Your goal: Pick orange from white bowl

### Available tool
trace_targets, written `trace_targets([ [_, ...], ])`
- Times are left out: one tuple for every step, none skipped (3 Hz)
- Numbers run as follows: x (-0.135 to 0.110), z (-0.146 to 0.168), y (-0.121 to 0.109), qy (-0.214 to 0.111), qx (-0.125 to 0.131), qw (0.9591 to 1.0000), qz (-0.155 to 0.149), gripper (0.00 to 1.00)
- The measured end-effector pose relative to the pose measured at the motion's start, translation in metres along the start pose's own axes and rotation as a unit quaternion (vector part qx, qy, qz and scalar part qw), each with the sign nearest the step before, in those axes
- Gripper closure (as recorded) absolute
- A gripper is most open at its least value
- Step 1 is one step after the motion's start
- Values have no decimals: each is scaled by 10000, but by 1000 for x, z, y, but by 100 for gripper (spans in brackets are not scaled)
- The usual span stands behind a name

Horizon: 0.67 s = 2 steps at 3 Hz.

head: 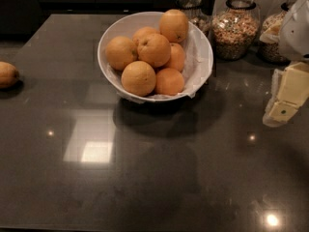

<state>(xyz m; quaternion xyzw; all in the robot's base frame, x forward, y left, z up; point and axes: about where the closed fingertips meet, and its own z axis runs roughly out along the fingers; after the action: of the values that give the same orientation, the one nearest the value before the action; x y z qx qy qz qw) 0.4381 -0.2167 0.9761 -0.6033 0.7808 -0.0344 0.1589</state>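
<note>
The counter (145, 178) is a dark grey, polished stone slab. It mirrors several small ceiling lights and one pale square patch of light, which lies low and far to the left of the gripper (280, 111). Dark cabinet fronts close off the room beyond the counter's far edge.

The gripper hangs at the right edge of the view, cream-coloured and above the counter, touching nothing. It is open. One of its cream faces carries a small dark dot.

The white bowl (205, 57) stands on the counter to the left of the gripper and a little farther back, apart from it, lined with crinkled white paper. Seven oranges are heaped inside. The orange (174, 25) sits on top of the heap at the bowl's far side, up and to the left of the gripper. It is slightly oval, with its long axis close to upright.

Glass jars of grains (235, 28) stand behind the bowl, just left of and beyond the gripper. A duller brownish-yellow fruit (7, 74) lies alone at the far left, well apart from the gripper.
</note>
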Motion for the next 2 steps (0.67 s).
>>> trace_targets([
  [-2, 0, -3, -34, 50, 10000, 19, 0],
  [-14, 3, -17, -131, 312, 9993, -180, 0],
])
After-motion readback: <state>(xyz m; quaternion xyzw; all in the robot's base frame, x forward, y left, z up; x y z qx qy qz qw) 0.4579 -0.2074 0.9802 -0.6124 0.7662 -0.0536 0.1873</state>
